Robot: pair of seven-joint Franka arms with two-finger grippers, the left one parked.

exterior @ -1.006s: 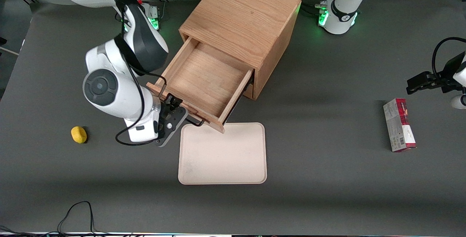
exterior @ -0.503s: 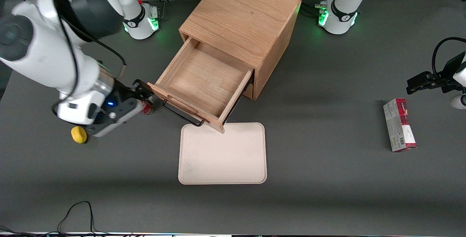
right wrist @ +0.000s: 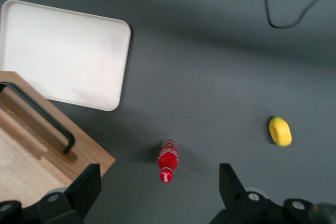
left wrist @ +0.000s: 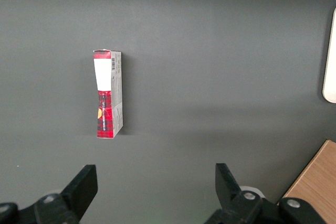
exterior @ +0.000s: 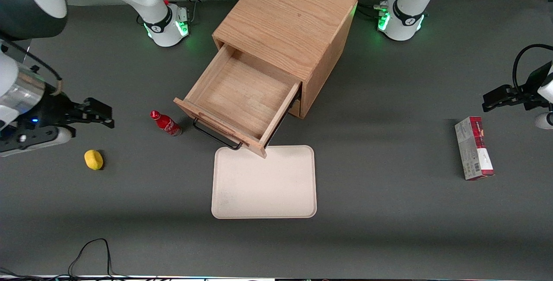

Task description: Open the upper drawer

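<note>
I saw the shallow light-wood upper drawer [exterior: 242, 99] pulled well out of the oak cabinet [exterior: 287, 35], its long axis running diagonally toward the camera and the working arm's end. Its thin black wire handle [exterior: 214, 137] hung just above the cream rectangular tray [exterior: 264, 181]. My black two-finger gripper [exterior: 101, 116] hovered spread and empty, well apart from the drawer, with bare grey table [exterior: 129, 203] around it. A small red bottle [exterior: 166, 123] stood between gripper and drawer; a yellow lump [exterior: 93, 159] lay nearer the camera.

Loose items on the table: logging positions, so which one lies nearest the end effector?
The red bottle, almost below the open end effector; yellow lemon-like object and red box lie farther off.
</note>
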